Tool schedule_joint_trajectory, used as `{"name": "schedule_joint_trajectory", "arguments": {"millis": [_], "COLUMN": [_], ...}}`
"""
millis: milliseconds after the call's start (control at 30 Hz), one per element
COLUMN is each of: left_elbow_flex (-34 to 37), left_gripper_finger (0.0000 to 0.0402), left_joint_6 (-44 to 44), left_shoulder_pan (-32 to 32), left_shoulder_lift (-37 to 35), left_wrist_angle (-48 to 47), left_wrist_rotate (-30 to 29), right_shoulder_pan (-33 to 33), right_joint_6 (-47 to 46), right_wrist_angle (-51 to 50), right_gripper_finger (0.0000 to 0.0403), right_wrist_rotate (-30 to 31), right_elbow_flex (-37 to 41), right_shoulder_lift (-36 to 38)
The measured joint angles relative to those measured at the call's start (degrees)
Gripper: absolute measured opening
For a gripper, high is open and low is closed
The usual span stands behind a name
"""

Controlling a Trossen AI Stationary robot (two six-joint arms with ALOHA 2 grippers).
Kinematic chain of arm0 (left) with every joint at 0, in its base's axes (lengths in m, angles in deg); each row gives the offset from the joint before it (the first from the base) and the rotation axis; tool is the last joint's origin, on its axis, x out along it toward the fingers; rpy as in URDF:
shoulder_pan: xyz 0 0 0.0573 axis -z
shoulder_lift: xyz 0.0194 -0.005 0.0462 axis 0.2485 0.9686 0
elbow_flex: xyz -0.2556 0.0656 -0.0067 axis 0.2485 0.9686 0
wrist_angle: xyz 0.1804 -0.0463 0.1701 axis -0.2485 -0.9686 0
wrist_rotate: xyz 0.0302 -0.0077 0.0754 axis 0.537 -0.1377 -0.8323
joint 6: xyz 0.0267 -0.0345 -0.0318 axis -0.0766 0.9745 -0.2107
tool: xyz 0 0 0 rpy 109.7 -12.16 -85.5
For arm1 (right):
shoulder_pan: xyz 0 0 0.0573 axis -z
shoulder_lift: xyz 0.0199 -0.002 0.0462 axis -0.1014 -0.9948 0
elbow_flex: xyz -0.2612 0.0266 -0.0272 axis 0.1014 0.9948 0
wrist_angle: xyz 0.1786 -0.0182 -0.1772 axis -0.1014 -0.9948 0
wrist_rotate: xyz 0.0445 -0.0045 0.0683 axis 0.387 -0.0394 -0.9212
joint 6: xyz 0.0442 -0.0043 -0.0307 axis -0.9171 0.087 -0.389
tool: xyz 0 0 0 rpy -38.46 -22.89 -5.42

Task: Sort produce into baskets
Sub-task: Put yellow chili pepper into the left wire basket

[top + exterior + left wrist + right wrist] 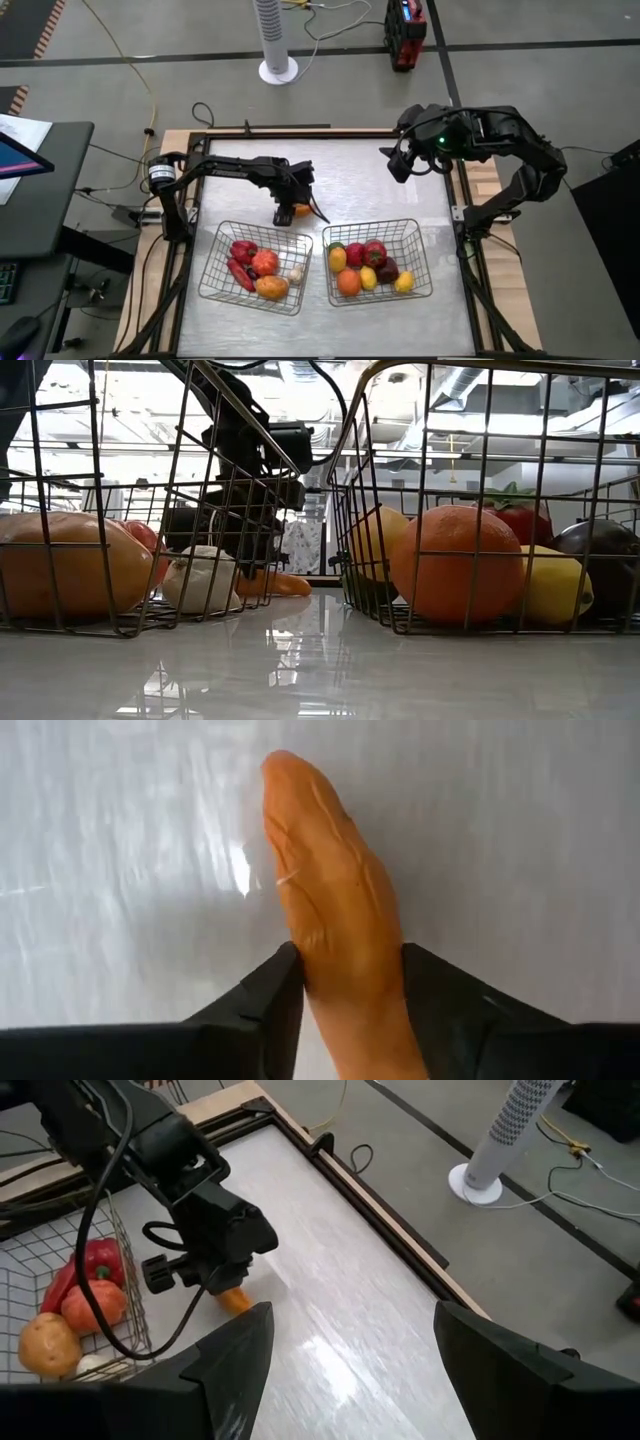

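Left gripper (293, 211) clamps an orange carrot (330, 910) on the glossy white table (350, 180); right gripper (398, 163), fingers spread, hovers far right.

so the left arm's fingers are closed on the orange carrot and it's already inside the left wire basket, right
Not quite. The left gripper does have its fingers closed on the long orange carrot, but the carrot is not in the left silver wire-mesh basket. The high view shows it on the table just outside the basket's far edge. The right gripper waits, open, over the table's far right.
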Motion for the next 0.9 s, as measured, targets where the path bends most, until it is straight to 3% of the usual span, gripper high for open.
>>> {"name": "schedule_joint_trajectory", "arguments": {"millis": [167, 500, 767, 900], "left_elbow_flex": [0.00, -1.72, -12.29, -18.46], "left_gripper_finger": [0.0122, 0.0118, 0.0117, 0.0117], "left_joint_6": [1.64, 6.56, 7.81, 10.19], "left_shoulder_pan": [-0.11, -2.24, -5.09, -4.11], "left_shoulder_lift": [0.00, -0.01, -1.45, -3.27], "left_wrist_angle": [-0.06, -1.77, -10.26, -16.35], "left_wrist_rotate": [1.04, 5.49, 7.31, 13.55], "right_shoulder_pan": [0.00, 0.00, 0.00, 0.35], "right_joint_6": [0.11, 0.54, 0.63, 1.00], "right_wrist_angle": [0.04, 0.06, -0.04, -1.10], "right_gripper_finger": [0.0302, 0.0302, 0.0302, 0.0302], "right_wrist_rotate": [0.02, 0.04, 0.10, 0.09], "right_elbow_flex": [0.00, 0.00, 0.00, 0.00], "right_shoulder_lift": [0.00, 0.00, 0.00, 0.00]}}
